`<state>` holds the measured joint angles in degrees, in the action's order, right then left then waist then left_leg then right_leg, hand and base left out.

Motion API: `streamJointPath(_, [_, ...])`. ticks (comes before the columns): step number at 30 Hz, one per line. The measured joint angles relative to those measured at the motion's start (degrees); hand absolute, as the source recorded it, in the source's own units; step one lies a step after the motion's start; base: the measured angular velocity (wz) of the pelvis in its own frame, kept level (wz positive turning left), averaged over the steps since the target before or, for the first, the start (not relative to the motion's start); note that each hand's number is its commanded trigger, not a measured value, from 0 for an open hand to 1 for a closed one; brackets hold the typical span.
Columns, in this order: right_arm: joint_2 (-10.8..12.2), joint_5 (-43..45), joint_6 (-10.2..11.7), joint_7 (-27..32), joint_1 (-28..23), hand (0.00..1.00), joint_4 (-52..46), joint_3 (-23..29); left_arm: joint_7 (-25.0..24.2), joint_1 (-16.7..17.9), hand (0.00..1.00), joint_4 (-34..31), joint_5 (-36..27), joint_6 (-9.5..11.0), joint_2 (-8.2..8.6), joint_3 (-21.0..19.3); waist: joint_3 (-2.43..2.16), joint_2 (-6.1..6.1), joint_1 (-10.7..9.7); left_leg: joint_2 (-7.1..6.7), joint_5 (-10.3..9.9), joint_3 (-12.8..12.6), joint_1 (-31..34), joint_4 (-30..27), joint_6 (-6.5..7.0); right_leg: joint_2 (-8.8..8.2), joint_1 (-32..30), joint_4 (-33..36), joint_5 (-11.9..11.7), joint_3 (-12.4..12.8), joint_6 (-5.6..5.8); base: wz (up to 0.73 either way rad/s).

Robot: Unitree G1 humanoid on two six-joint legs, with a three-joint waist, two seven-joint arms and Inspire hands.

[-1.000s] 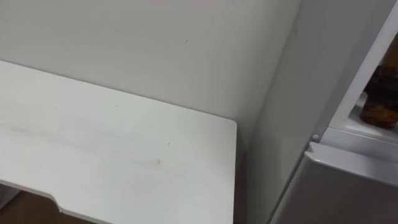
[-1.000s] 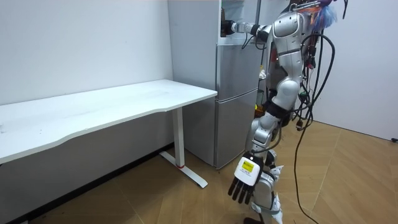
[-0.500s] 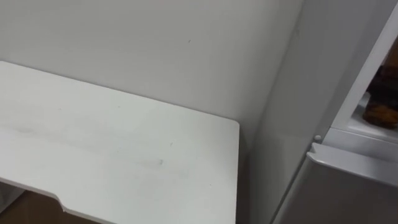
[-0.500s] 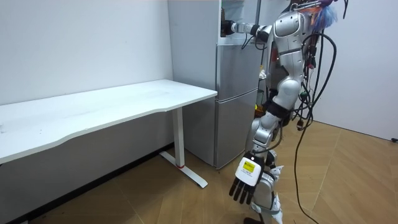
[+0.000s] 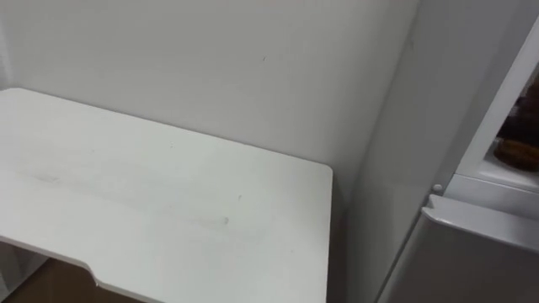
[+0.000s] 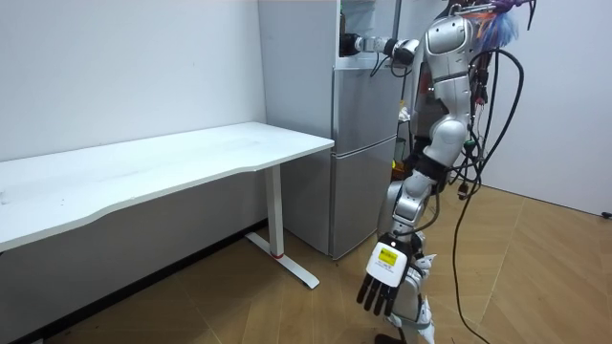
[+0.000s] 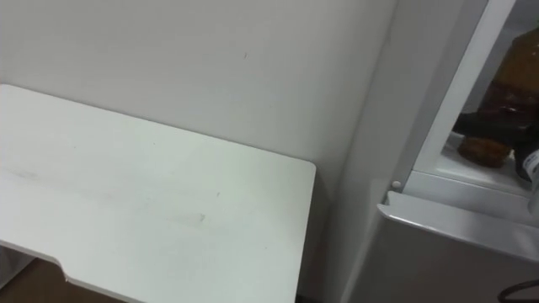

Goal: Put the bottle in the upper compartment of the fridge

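So we're at the placing step: the robot stands right up against the fridge (image 6: 363, 162), with its right hand (image 6: 350, 43) reaching into the open upper compartment. The bottle (image 7: 482, 150) sits by the front edge of the upper shelf, close to its left corner. It reads as a brownish, amber-looking thing with a dark band across its middle. We reckon that band is the right hand, but honestly we can't tell whether it's got hold of the bottle or let go.

The left hand (image 6: 380, 285) hangs low by the leg, fingers loose, holding nothing. The white table (image 5: 168, 210) beside the fridge isn't involved.

Next move, we'd guess: get the bottle standing fully on the shelf, release it, and pull the arm straight out without tipping it.
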<state>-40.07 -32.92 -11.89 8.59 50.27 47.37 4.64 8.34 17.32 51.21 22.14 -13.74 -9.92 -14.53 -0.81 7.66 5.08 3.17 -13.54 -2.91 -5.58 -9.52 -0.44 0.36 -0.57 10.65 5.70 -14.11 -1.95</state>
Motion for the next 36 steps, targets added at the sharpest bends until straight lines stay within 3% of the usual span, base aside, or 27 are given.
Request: streamJointPath(36, [0.0,-2.8,0.0,0.8,0.2,0.00,-0.1,0.0,0.0,-0.7,0.00,1.8,-0.1,0.7,-0.17,0.1,0.11,0.44,-0.2,-0.02,0.0,-0.1,-0.1,-0.1,0.00,0.03,-0.1,0.0,0.0,0.1,0.01,0.00])
